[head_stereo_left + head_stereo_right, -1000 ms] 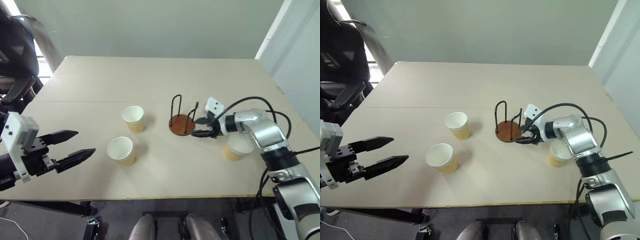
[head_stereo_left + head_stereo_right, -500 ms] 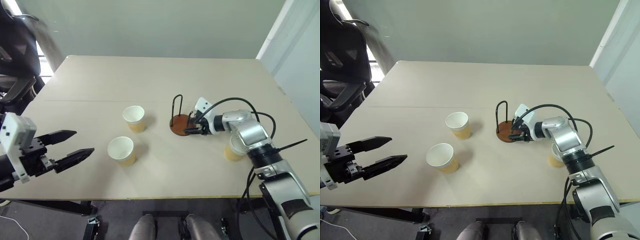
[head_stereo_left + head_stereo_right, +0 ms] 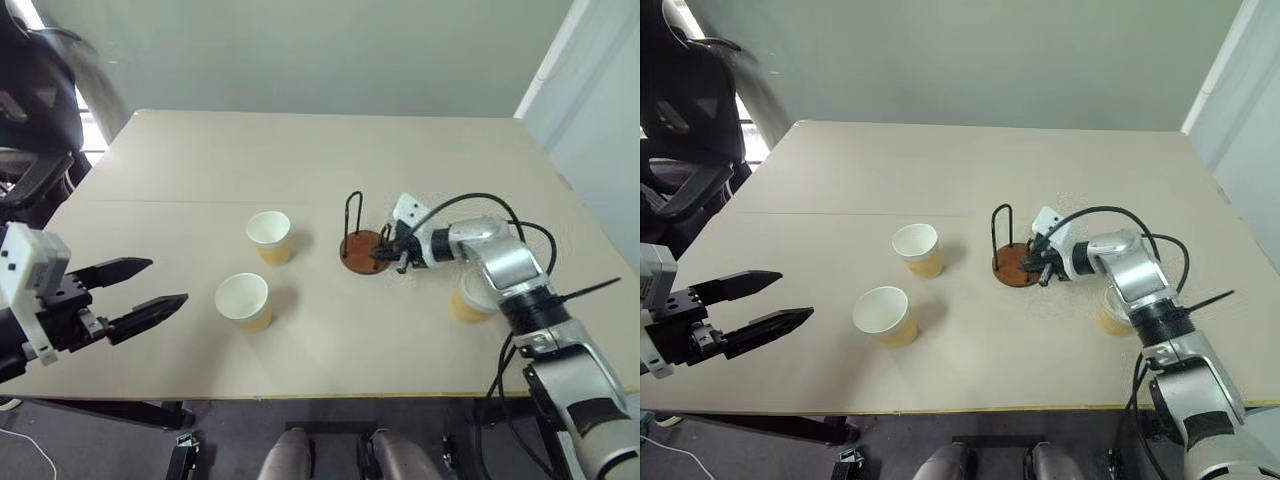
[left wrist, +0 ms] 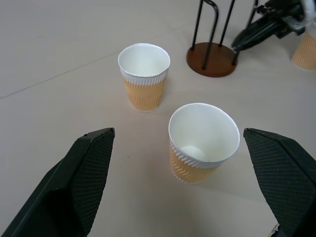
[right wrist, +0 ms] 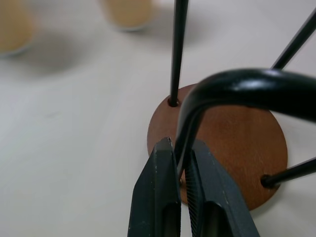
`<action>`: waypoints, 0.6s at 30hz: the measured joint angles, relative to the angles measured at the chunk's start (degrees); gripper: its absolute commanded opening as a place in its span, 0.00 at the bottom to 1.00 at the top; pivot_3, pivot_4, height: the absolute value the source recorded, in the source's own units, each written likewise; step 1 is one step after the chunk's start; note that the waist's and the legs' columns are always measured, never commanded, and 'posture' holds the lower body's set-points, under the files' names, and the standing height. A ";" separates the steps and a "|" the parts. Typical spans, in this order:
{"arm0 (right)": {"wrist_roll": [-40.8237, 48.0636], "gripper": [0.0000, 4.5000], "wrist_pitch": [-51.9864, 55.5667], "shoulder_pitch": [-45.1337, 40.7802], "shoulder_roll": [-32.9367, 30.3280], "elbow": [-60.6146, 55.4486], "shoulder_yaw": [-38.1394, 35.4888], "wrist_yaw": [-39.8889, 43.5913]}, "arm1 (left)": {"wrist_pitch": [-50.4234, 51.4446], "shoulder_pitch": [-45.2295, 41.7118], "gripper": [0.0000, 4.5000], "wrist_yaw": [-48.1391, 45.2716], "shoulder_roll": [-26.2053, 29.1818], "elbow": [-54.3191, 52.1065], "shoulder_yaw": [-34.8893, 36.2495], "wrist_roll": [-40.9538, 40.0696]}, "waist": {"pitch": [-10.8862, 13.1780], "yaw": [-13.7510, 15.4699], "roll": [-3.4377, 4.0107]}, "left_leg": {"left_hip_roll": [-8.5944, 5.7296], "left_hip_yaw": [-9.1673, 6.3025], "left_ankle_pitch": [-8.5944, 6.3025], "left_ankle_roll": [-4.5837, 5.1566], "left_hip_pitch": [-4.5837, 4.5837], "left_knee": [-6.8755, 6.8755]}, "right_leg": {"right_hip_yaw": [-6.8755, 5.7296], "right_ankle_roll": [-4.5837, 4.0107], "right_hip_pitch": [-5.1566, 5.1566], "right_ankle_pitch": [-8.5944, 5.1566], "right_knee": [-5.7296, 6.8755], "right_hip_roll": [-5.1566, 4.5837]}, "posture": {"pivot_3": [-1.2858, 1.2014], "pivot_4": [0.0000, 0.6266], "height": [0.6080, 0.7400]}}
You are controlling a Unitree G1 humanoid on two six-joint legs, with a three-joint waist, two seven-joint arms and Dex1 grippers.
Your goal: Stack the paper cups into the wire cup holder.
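Observation:
The wire cup holder [image 3: 360, 251], a reddish-brown disc with black wire loops, stands at mid-table. My right gripper [image 3: 386, 255] is shut on the upper part of its right-hand wire loop [image 5: 207, 94]; both fingers [image 5: 158, 197] pinch the wire just below its top bend. Two paper cups stand upright to the holder's left, one farther back [image 3: 267, 236] and one nearer [image 3: 243, 301]. A third paper cup [image 3: 468, 298] stands behind my right forearm, partly hidden. My left gripper [image 3: 166, 283] hovers open at the table's near left, pointing at the two cups [image 4: 203, 139].
A black office chair [image 3: 30, 110] stands off the table's far left corner. The table's front edge [image 3: 330, 394] runs just below the cups. A black cable [image 3: 500, 215] loops over my right arm.
My right gripper moved left from beside the holder onto its right-hand wire loop and shut on it. The left arm and the cups stayed put.

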 measured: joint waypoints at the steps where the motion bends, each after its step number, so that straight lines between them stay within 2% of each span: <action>1: 0.84 0.01 0.05 0.93 -1.34 -2.62 0.34 2.35 | 0.01 -0.16 1.00 0.00 0.03 -0.01 -0.13 -0.02 | 0.00 -0.03 -0.01 | 0.00 0.00 0.00 -0.01 -0.05 0.01 | 0.00 0.00 -0.03 0.00 -0.01 0.00 | 0.52 0.24 1.00; 6: 4.66 0.01 3.09 4.95 -4.06 -14.20 1.47 7.54 | 0.12 -1.09 1.00 0.08 0.29 -0.06 -0.43 -0.23 | -0.01 -0.24 -0.02 | 0.00 0.00 0.08 -0.11 -0.05 0.01 | -0.01 0.02 -0.04 0.01 0.01 0.02 | 0.52 0.24 1.00; 11: 6.61 0.01 8.18 12.09 -4.31 -24.80 3.40 5.76 | 0.38 -1.32 1.00 0.86 0.30 -0.14 -1.28 -0.71 | -0.05 -0.31 -0.08 | 0.02 0.01 0.16 -0.06 0.04 0.03 | 0.00 0.02 0.02 0.01 0.05 0.03 | 0.52 0.24 1.00; 18: 8.81 0.01 12.80 13.92 -4.88 -30.33 3.54 2.62 | 0.58 -1.43 1.00 0.77 1.40 -0.21 -2.10 -1.21 | -0.07 -0.42 -0.12 | 0.02 0.02 0.41 0.05 0.05 0.04 | 0.02 -0.04 0.05 -0.02 0.00 0.03 | 0.52 0.24 1.00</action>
